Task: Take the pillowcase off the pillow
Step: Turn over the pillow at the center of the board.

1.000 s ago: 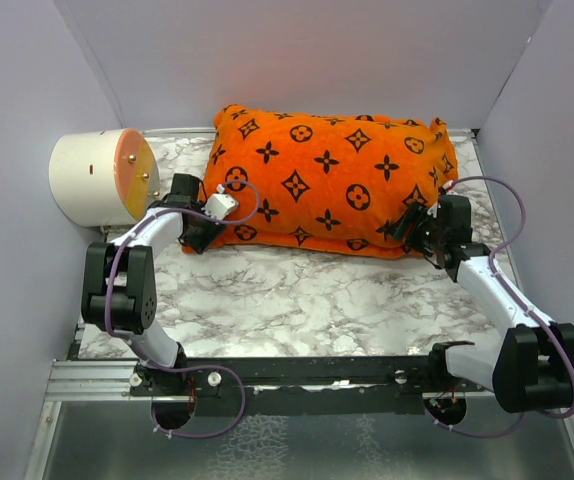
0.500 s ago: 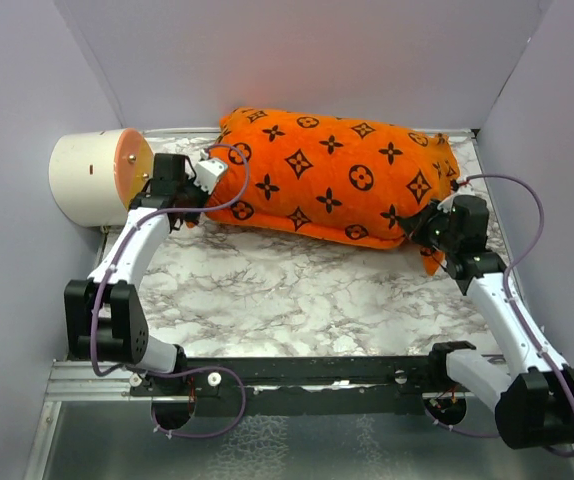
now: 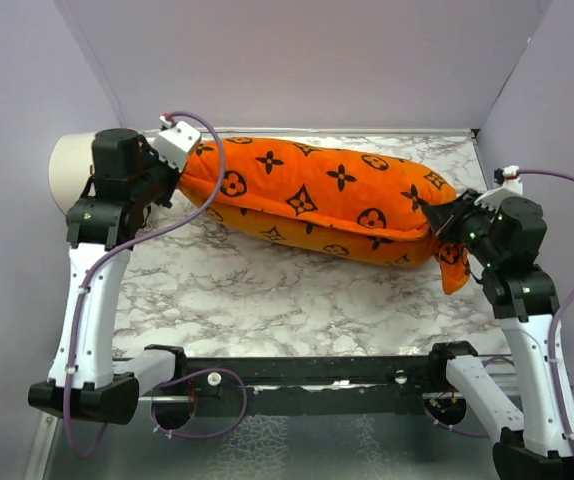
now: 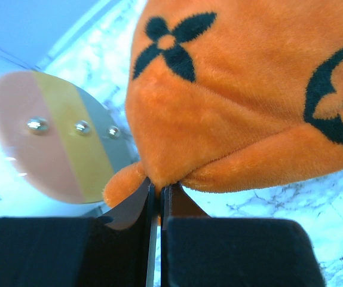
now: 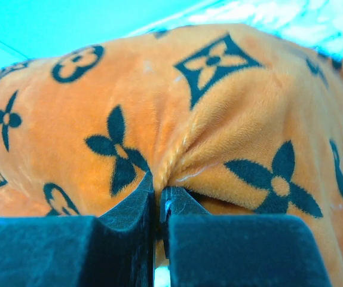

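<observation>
The stuffed orange pillowcase (image 3: 317, 205) stretches lengthwise between the 2 grippers over the far half of the marble table (image 3: 297, 300) and appears raised off it. The pillow inside is hidden. The left gripper (image 3: 187, 165) is clenched on the corner seam over the table's far left corner, and the right gripper (image 3: 447, 222) is clenched on a pinched fold near the table's right edge. A cream cylinder (image 3: 67, 175) stands at the table's far left corner, behind the left gripper.

the right gripper (image 5: 158, 206) pinches a fold of the orange pillowcase (image 5: 159, 107), jaws closed.
</observation>
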Robot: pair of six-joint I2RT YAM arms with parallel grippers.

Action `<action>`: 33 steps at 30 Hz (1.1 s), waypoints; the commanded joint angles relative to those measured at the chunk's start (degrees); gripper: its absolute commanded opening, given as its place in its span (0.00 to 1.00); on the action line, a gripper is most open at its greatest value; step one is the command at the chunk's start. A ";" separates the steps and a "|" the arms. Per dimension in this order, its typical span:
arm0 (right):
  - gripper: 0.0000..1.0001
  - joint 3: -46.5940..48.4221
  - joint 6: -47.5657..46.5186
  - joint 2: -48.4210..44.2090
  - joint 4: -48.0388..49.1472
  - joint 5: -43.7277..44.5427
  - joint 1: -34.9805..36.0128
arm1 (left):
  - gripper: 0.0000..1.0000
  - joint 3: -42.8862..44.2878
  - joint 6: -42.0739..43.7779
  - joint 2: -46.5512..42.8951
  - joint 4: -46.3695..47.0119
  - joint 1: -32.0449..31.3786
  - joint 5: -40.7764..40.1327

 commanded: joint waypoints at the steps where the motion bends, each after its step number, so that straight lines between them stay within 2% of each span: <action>1: 0.01 12.68 2.21 -0.67 -2.86 -0.25 0.23 | 0.00 13.65 -1.59 -3.08 -0.72 0.00 -1.79; 6: 0.01 24.54 3.28 3.54 -7.99 0.72 0.21 | 0.00 27.94 -2.61 2.40 -5.44 0.00 -0.98; 8: 0.01 27.02 3.64 6.55 -8.49 0.34 0.23 | 0.00 28.63 -2.77 4.34 -5.11 0.06 -0.95; 13: 0.01 25.71 4.95 17.56 -4.78 -4.63 0.23 | 0.00 26.41 -1.67 11.34 -1.95 -0.08 -3.52; 18: 0.01 18.66 4.67 28.40 4.09 -4.95 0.23 | 0.00 14.10 0.44 17.34 10.29 -1.97 -10.68; 19: 0.05 18.66 4.31 30.96 4.50 -4.72 0.19 | 0.00 13.45 1.01 19.62 12.09 -2.77 -12.87; 20: 0.13 19.31 3.79 33.91 4.60 -4.64 0.23 | 0.03 14.36 1.34 22.29 12.86 -3.42 -14.98; 23: 0.52 23.90 2.68 40.53 3.26 -4.25 0.23 | 0.33 26.81 -0.99 33.43 8.39 -4.52 -18.84; 25: 0.69 27.00 2.06 41.26 2.94 -2.33 0.23 | 0.46 39.25 -3.72 39.03 1.97 -4.60 -17.38; 26: 0.74 28.25 1.68 41.13 3.00 -1.24 0.23 | 0.52 44.78 -4.28 40.81 -0.95 -4.94 -15.88; 28: 0.81 30.79 1.01 40.81 2.18 0.48 0.23 | 0.64 50.32 -3.84 42.26 -4.46 -6.74 -14.33; 30: 0.85 32.03 0.48 40.35 1.16 1.10 0.23 | 0.69 49.12 -2.26 40.97 -5.79 -9.79 -14.16; 32: 0.88 31.57 0.27 39.32 0.52 1.78 0.23 | 0.80 44.02 -1.51 37.90 -5.39 -12.80 -12.70; 33: 0.88 30.65 0.15 38.50 0.50 1.94 0.23 | 0.82 41.26 -1.32 36.17 -4.89 -14.09 -11.17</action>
